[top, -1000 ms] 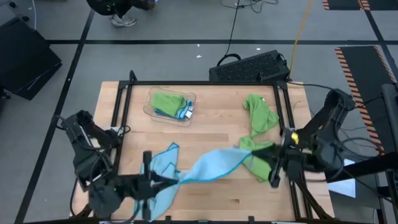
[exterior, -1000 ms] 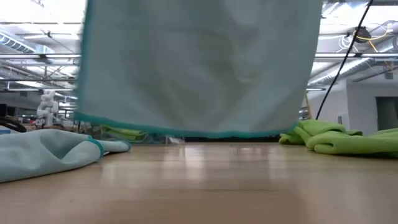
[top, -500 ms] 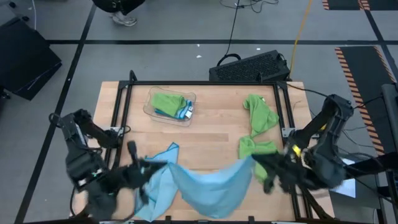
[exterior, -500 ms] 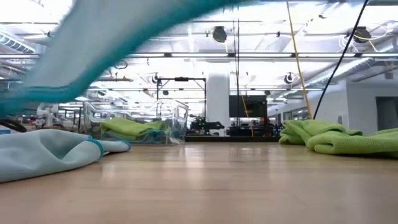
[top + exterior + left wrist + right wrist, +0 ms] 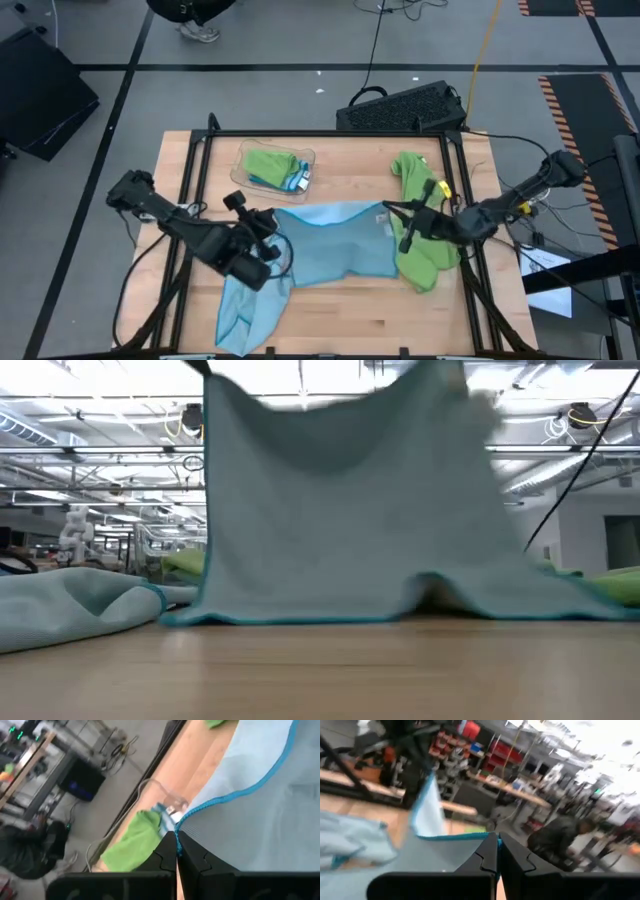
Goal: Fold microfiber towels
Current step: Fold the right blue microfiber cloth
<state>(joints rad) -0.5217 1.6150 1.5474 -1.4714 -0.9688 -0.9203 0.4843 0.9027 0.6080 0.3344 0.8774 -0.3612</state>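
A light blue microfiber towel (image 5: 335, 240) is stretched between my two grippers over the middle of the table. In the low view this towel (image 5: 350, 510) hangs like a curtain, its lower hem (image 5: 300, 619) on the wood. My left gripper (image 5: 268, 216) is shut on its far left corner and my right gripper (image 5: 388, 210) on its far right corner. A second blue towel (image 5: 248, 312) lies crumpled at the near left. Green towels (image 5: 420, 185) lie heaped at the right, partly under my right arm. My left gripper pinches the towel's corner (image 5: 181, 820) at its blue stitched edge between its two shut fingers (image 5: 167, 852). That corner is lifted and the cloth falls away from it toward the table. My right gripper pinches the towel's other top corner, on the blue hem (image 5: 470, 837), between its shut fingers (image 5: 490, 851). It comes in about level from the table's right side. The cloth hangs below it, with the lower edge on the table.
A clear plastic tray (image 5: 244, 174) with a folded green towel (image 5: 270, 163) stands at the far left. A black frame (image 5: 330, 134) runs round the table. A black box with a handle lies beyond the far edge. Bare wood shows at the near right (image 5: 400, 315).
Both grippers have swung from the near edge toward the table's middle and gone down, still shut on the towel. The towel, first twisted between them and then sagging over the near edge, is now spread out flat between them with its lower hem on the table.
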